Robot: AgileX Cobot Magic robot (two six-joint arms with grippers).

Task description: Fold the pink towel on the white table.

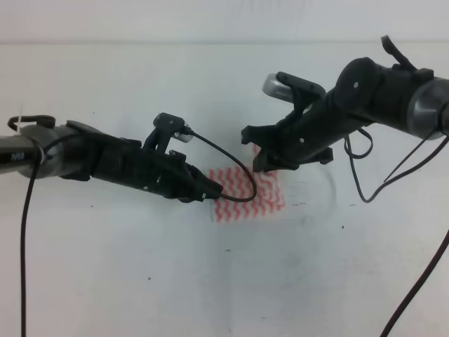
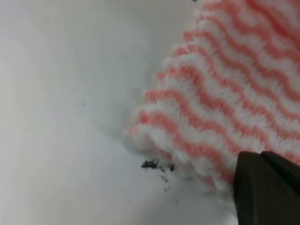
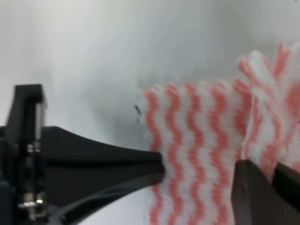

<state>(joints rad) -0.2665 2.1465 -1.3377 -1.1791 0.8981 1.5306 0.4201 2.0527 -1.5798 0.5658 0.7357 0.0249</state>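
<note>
Your left gripper [image 1: 214, 188] had its jaws at the left edge of the pink towel [image 1: 263, 196]; whether they were apart or together could not be told. In the left wrist view one dark fingertip [image 2: 267, 187] sat over the towel's lower right part. Your right gripper [image 1: 265, 167] was at the towel's upper edge, and its wrist view showed a raised fold of cloth pinched against the finger [image 3: 262, 197] at lower right. You had one towel, near the middle of the white table [image 1: 140, 281], and two grippers.
</note>
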